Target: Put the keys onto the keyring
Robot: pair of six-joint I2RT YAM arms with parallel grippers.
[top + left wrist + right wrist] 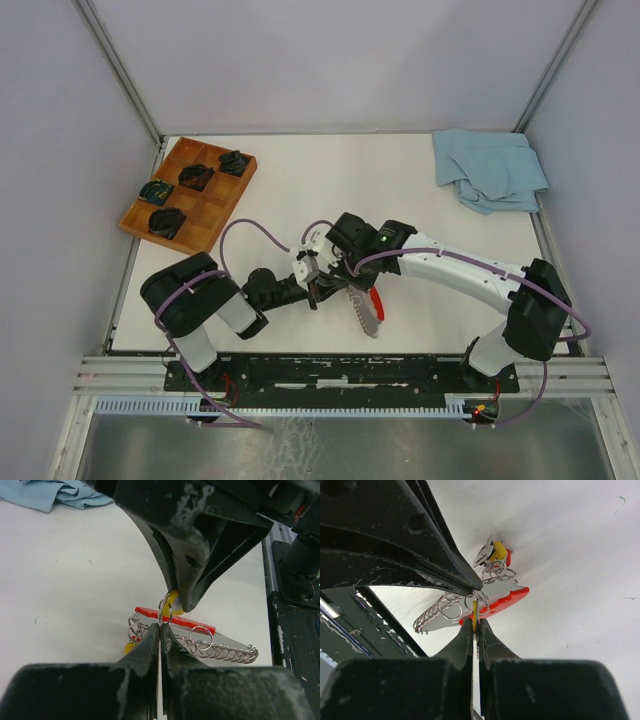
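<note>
Toward the table's (300, 180) front edge, left fingers (145, 650) pinch the keyring (170, 611), right fingers (462, 645) the yellow-headed key (173, 599).

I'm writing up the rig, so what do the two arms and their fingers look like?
The left arm and right arm both mix black joints with white links. A purple cable loops along each. A green light glows at the right wrist. The fingers are black, tapered and scuffed.

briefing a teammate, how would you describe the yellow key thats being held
Look at the middle of the white table, where the two arms meet above a red strap. The yellow-headed key is pinched in the right arm's jaws, against a thin ring. The other yellow piece lies lower down, among the wire loops.
</note>
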